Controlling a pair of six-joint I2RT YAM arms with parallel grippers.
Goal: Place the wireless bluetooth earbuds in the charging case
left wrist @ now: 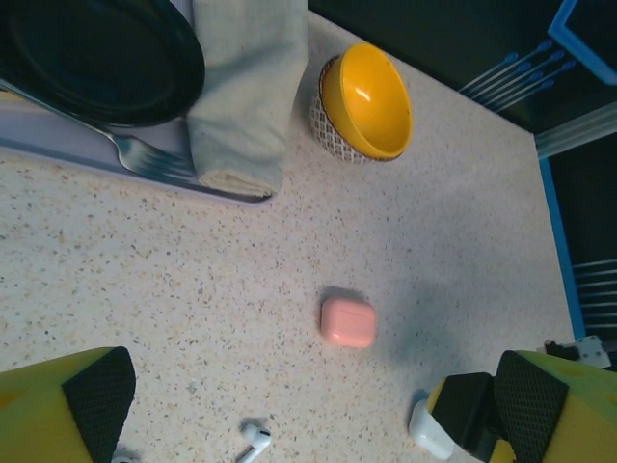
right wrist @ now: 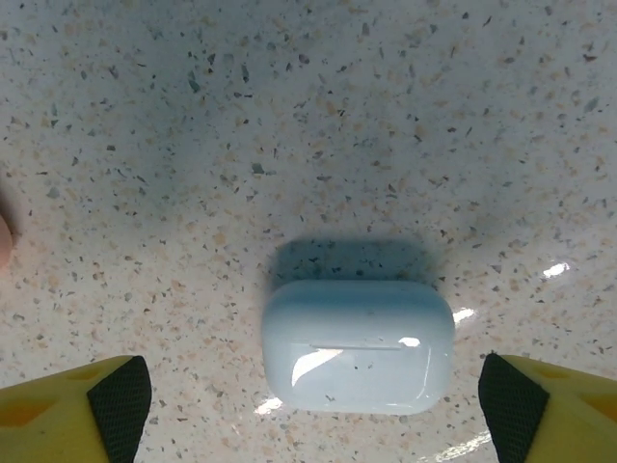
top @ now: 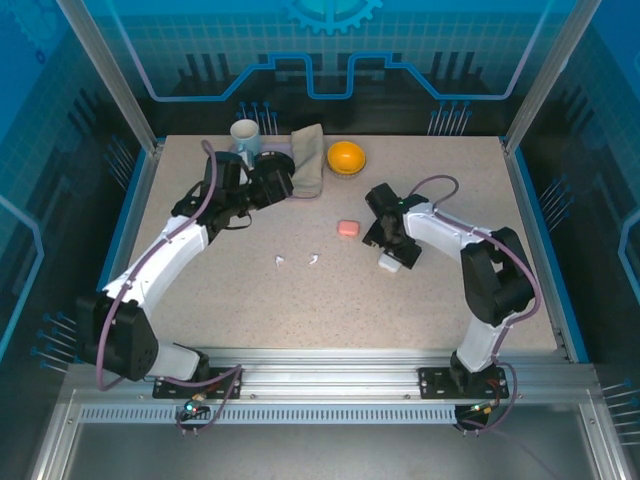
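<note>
Two white earbuds (top: 280, 262) (top: 314, 258) lie loose on the speckled table in front of the arms. One of these earbuds (left wrist: 254, 441) shows at the bottom of the left wrist view. A closed pink charging case (top: 348, 229) (left wrist: 348, 322) sits mid-table. A closed white charging case (top: 390, 263) (right wrist: 359, 345) lies flat under my right gripper (top: 388, 250) (right wrist: 316, 410), whose jaws stand open either side of it without touching. My left gripper (top: 285, 185) (left wrist: 313, 405) hangs open and empty, high above the table near the cloth.
A yellow bowl (top: 346, 157) (left wrist: 366, 101) stands at the back. To its left a folded beige cloth (top: 308, 160) (left wrist: 246, 87), a black plate (left wrist: 96, 53) and a fork (left wrist: 145, 159) rest on a tray. A light blue mug (top: 245, 135) stands at the back left.
</note>
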